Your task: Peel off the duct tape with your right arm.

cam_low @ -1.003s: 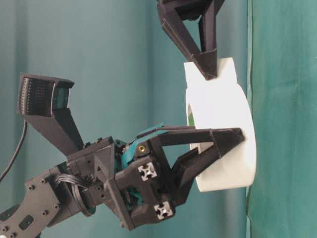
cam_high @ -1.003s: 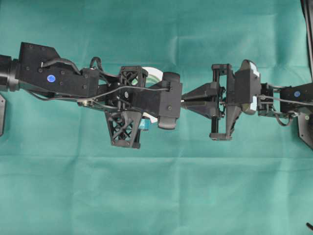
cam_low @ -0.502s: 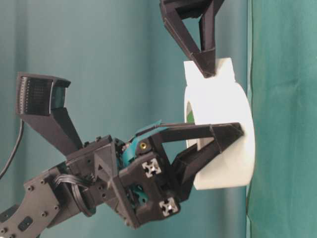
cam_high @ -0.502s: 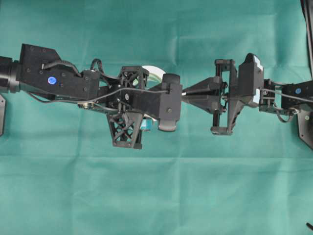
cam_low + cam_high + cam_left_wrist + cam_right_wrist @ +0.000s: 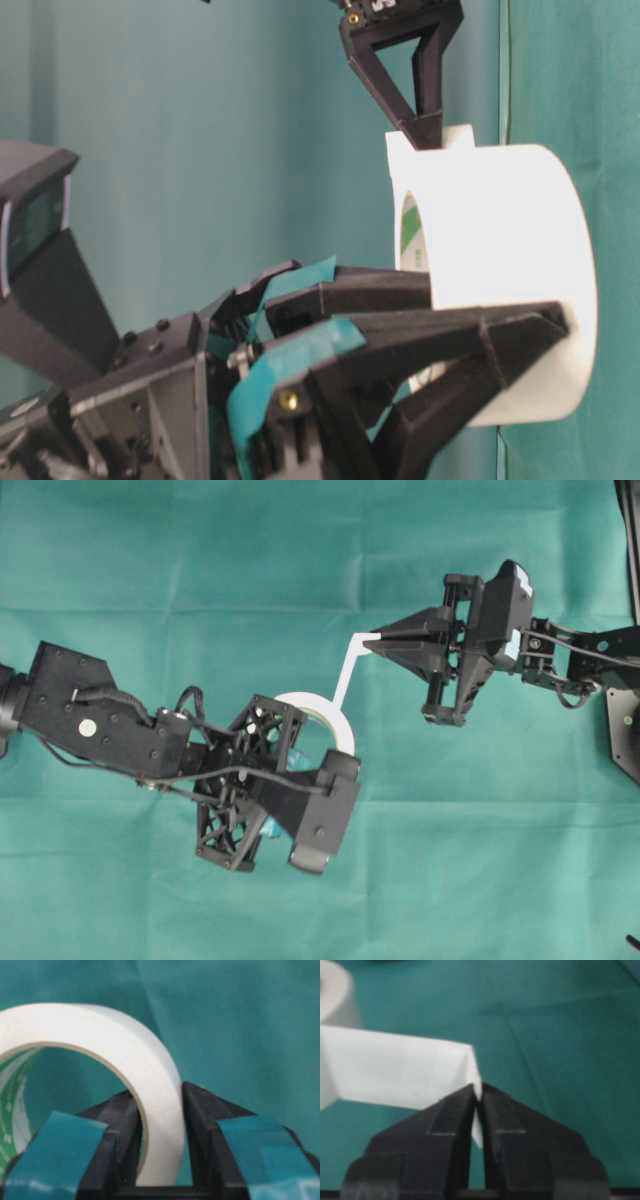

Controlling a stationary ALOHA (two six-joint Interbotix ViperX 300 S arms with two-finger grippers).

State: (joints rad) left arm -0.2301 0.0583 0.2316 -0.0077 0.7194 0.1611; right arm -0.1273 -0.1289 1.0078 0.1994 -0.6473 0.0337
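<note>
The duct tape is a wide white roll with green print inside its core, held flat well above the green cloth. My left gripper is shut on the roll's wall, one finger inside the core and one outside; in the overhead view the arm hides those fingers. A loose white strip runs from the roll up to my right gripper, which is shut on the strip's folded end. From table level the right gripper's tip sits at the roll's upper edge.
Green cloth covers the whole table, with creases across it. A black base block stands at the right edge behind the right arm. The left arm stretches in from the left edge.
The left arm swung the roll toward the near side and left. The right gripper pulled back and away, and a length of strip now stretches out between roll and fingertips.
</note>
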